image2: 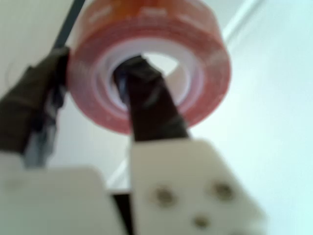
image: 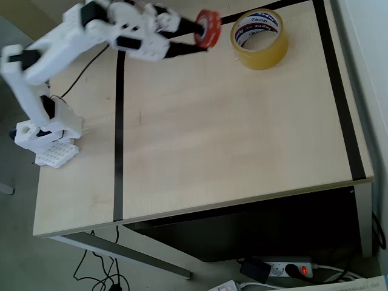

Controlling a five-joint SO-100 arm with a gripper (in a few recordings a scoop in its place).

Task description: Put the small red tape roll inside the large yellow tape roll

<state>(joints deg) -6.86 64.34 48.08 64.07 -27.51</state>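
Red roll carried toward the yellow roll
The hand (image: 200, 31) clamps the small red tape roll (image: 208, 28) through its wall, one finger (image2: 149, 105) in the core, lifted beside the large yellow tape roll (image: 259, 39), likely for dropping in.

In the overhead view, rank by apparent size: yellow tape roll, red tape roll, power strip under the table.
1. large yellow tape roll
2. power strip, only partly visible, so uncertain
3. small red tape roll, held raised nearer the camera in the gripper

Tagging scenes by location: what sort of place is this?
Probably an office or lab bench: a light wood-laminate desk marked with black tape lines, and a white power strip with a lit red switch on the floor.
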